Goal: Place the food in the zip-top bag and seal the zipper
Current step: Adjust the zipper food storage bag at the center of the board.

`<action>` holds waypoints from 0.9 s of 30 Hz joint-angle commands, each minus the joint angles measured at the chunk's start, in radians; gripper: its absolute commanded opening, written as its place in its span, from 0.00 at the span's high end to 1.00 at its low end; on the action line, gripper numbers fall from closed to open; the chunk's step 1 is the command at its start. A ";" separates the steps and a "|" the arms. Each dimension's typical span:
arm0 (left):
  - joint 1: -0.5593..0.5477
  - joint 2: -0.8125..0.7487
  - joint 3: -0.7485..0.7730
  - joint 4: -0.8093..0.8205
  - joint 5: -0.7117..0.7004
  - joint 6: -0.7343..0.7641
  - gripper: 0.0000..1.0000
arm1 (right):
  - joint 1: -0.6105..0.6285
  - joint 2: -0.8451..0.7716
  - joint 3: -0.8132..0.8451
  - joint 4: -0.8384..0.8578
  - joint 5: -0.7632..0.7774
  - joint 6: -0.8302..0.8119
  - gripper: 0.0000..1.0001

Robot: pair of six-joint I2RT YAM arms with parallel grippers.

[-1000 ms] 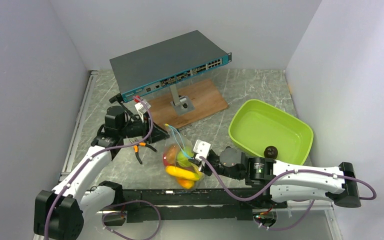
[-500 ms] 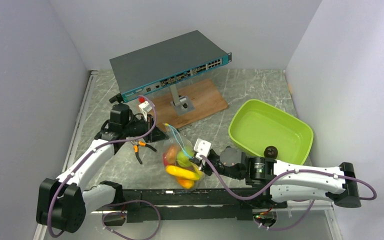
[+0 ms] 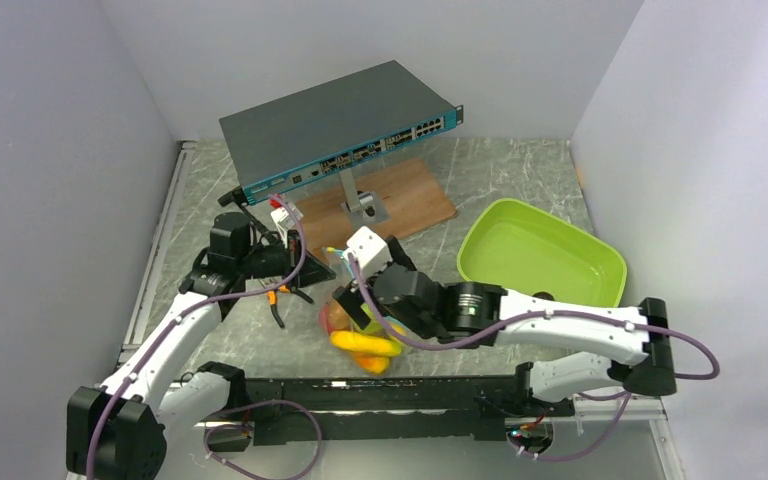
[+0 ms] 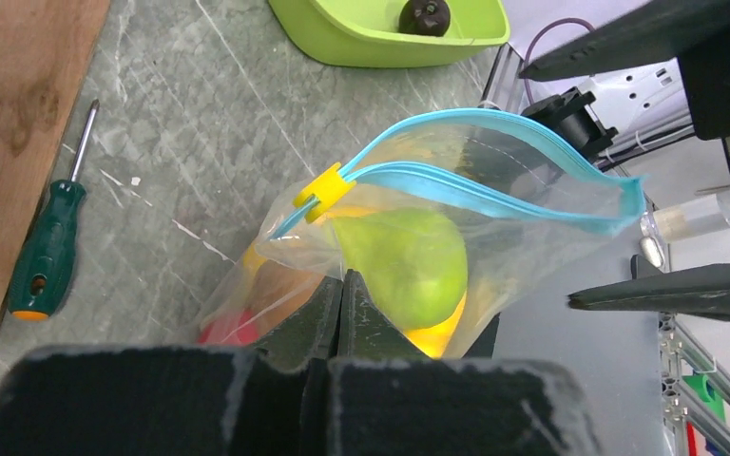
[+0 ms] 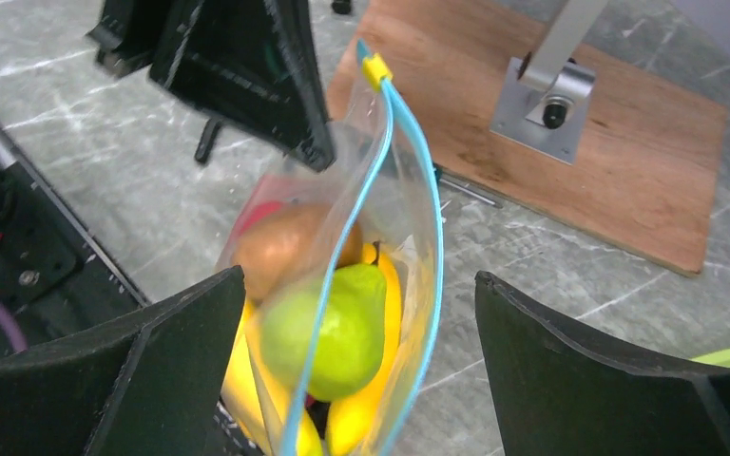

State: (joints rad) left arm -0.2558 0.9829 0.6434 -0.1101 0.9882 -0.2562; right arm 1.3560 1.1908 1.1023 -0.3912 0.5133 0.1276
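My left end effector [image 4: 340, 280] pinches the zip-top bag [image 4: 504, 247], right end effector [image 5: 359, 280] gapes astride it — only my left wrist sees the brown round fruit [image 4: 425, 14] (in the tray [image 4: 342, 38]).

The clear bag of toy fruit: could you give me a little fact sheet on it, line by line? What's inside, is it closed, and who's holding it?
bag: clear, upright, mouth up
inside: green pear, banana, brown fruit, red piece
zipper: open, yellow slider at one end
left gripper: shut on the bag's side
right gripper: open, one finger on either side of the bag
not bagged: dark fruit in the green tray
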 commanded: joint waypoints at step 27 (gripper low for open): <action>-0.025 -0.111 -0.004 -0.010 -0.015 0.094 1.00 | -0.170 0.211 0.176 0.027 -0.159 -0.042 0.54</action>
State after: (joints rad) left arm -0.2787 0.8940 0.6388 -0.1474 0.9688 -0.1951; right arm 1.1858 1.4128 1.2758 -0.3992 0.3199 0.1078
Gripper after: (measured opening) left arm 0.007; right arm 0.505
